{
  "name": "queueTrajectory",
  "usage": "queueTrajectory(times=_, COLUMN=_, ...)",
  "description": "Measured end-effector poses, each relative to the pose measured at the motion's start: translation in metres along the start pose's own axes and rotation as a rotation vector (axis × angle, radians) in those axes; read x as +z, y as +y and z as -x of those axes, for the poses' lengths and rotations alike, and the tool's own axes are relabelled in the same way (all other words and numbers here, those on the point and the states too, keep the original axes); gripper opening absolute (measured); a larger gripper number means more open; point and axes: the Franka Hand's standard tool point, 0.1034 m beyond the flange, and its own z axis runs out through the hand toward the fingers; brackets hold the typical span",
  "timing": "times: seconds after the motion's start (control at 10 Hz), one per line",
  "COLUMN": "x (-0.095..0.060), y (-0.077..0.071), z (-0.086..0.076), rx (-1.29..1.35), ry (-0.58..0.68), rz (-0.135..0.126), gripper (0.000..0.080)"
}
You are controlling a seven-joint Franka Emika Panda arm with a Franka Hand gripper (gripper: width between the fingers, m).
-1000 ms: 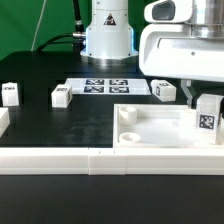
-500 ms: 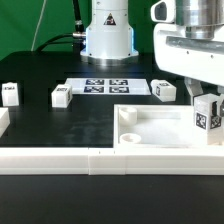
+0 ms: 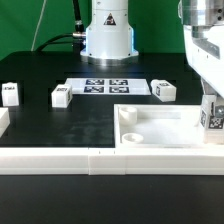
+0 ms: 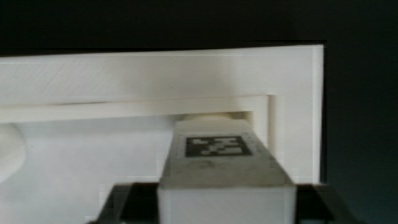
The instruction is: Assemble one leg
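Note:
My gripper (image 3: 211,105) is shut on a leg (image 3: 214,119), a small white block with a black-and-white tag. It holds the leg upright at the far right edge of the exterior view, over the right side of the large white panel (image 3: 160,128). In the wrist view the leg (image 4: 217,165) sits between my dark fingers (image 4: 128,203), its tip near the panel's inner corner (image 4: 267,100). Three more legs lie on the black table: one at the far left (image 3: 10,94), one left of centre (image 3: 62,96), one behind the panel (image 3: 165,90).
The marker board (image 3: 105,86) lies at the back middle, in front of the arm's base (image 3: 107,35). A long white rail (image 3: 90,160) runs along the front edge. A white piece (image 3: 3,122) stands at the far left.
My gripper has moved toward the exterior view's right with the leg in it, now partly out of frame. The large white panel has shifted slightly right; the other parts have not moved.

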Motion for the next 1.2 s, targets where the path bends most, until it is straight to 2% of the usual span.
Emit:
queueTrajectory(times=0.3, x=-0.0002, y=-0.0008, z=-0.0012, rx=0.191, ry=-0.002, rz=-0.002, gripper=0.0291)
queueTrajectory(times=0.5, x=0.0000, y=-0.0008, z=-0.0014, rx=0.123, ry=-0.002, rz=-0.002, gripper=0.0291)
queueTrajectory(times=0.6, x=0.0000, y=-0.0008, z=-0.0017, rx=0.093, ry=-0.002, rz=0.000, gripper=0.0449)
queueTrajectory(times=0.7, x=0.0002, y=0.0009, z=-0.0005, rx=0.035, ry=-0.003, rz=0.014, gripper=0.0573)
queueTrajectory(times=0.8, x=0.0001, y=0.0009, z=-0.0005, rx=-0.058, ry=-0.003, rz=0.015, gripper=0.0573)
queueTrajectory(times=0.9, x=0.0001, y=0.0008, z=-0.0011, rx=-0.189, ry=-0.003, rz=0.015, gripper=0.0636)
queueTrajectory(times=1.2, x=0.0002, y=0.0007, z=-0.0014, rx=-0.472, ry=-0.004, rz=0.013, gripper=0.0645)
